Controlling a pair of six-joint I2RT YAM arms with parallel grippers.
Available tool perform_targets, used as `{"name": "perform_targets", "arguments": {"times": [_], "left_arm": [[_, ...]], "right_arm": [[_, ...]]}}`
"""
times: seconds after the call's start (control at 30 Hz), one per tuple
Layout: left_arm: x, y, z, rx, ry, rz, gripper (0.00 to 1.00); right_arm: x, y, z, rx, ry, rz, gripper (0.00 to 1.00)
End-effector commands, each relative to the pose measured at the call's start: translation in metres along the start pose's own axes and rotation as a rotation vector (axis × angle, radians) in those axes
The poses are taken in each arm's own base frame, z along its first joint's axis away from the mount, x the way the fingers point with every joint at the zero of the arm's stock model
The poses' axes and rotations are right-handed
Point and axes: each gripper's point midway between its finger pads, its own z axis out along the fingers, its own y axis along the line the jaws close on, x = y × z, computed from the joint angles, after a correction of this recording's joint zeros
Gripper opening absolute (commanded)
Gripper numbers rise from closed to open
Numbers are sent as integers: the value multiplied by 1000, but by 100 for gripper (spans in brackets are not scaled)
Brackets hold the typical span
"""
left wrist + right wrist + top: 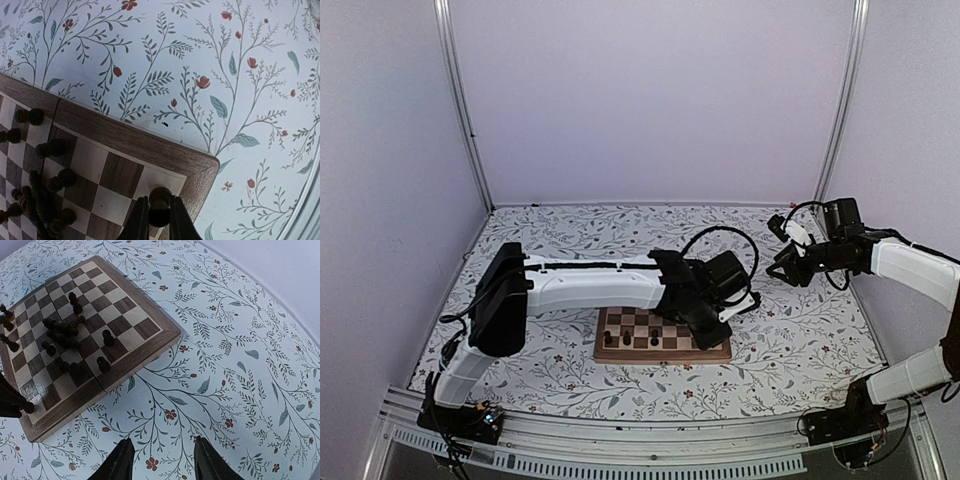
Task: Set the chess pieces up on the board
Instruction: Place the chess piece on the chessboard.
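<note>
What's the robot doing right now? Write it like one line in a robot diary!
left gripper: shut on chess piece, at corner of board | right gripper: open, empty, away from board

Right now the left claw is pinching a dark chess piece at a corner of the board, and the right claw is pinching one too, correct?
Not quite: the right gripper is open and empty, hanging above the floral table beside the board, as the right wrist view shows. The left gripper does pinch a dark chess piece at a corner of the board.

soft even light, faint shadows, wrist views warped at edges
</note>
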Motion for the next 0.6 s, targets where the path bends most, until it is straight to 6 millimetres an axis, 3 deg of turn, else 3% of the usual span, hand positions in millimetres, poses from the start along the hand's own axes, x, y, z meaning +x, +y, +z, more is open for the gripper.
{"name": "perform_targets", "arguments": {"times": [0.0,0.27,0.4,0.57], "left_arm": [[4,-3,7,15,20,5,3],[4,-2,10,18,22,1,8],[4,0,9,10,21,0,25],[-5,3,-2,-1,-16,-23,38]], "right_arm": [[2,-1,3,3,1,10,45],[3,-1,3,3,3,11,45],[3,-1,3,2,3,11,45],[3,0,3,-2,5,11,45]]}}
